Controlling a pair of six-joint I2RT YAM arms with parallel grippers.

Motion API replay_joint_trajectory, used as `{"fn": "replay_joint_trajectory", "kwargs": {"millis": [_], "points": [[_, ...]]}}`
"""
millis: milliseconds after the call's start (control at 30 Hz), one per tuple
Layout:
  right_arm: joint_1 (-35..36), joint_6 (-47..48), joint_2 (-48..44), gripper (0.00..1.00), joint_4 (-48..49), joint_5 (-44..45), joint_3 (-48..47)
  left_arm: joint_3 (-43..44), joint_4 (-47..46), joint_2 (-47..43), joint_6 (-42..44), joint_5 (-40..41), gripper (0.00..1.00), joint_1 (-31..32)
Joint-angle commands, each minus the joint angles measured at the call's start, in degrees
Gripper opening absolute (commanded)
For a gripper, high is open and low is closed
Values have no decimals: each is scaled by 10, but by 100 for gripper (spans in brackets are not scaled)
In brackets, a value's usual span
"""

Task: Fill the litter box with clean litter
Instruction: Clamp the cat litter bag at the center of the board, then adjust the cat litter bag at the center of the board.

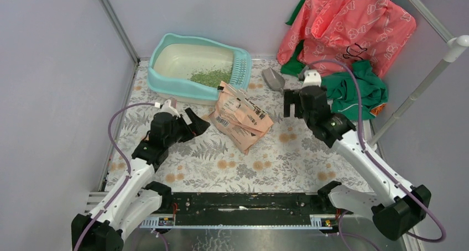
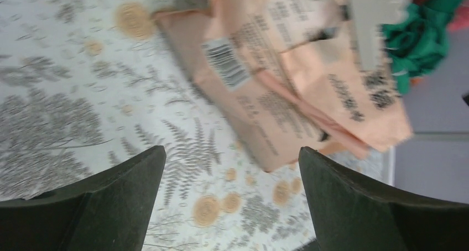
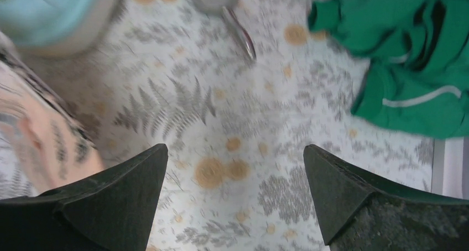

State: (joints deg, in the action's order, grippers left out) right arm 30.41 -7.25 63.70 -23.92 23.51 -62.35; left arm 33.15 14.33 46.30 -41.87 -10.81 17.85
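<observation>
While your left arm bends up from its near-left base with the wrist turned rightward, the left fingers (image 1: 189,119) stand spread wide and hold nothing. They point at the peach-pink printed paper bag (image 1: 241,116) lying on the fern-patterned counter (image 1: 287,157). Your right arm stretches from the near-right base up and inward, and its right fingers (image 1: 303,103) are likewise fully apart and empty. They hang over bare counter between the bag and the crumpled green cloth (image 1: 354,90). Only the overhead view shows you the large light-teal plastic litter box (image 1: 166,47) whole, at the far left of the counter. A heap of green litter granules (image 1: 211,77) lies in its cream basin by the grille end, and the bag's upper end reaches its near rim. The left wrist view gives the bag's print, blurred. The right wrist view catches a blurred box corner and the grey scoop (image 1: 272,79).
</observation>
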Motion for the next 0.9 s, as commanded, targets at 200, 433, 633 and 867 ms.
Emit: {"fn": "replay_joint_trajectory", "kwargs": {"millis": [200, 433, 633, 867], "points": [[-6, -86, -140, 100, 83, 51, 205, -83, -89, 16, 2, 138, 99, -4], [-6, -26, -128, 100, 135, -131, 188, -86, -82, -29, -1, 128, 99, -4], [-6, 9, 26, 90, 141, -278, 85, -106, -81, -51, -15, 81, 99, -5], [-5, 3, 130, 89, 191, -295, 35, -117, -61, -90, -20, 58, 99, -4]]}}
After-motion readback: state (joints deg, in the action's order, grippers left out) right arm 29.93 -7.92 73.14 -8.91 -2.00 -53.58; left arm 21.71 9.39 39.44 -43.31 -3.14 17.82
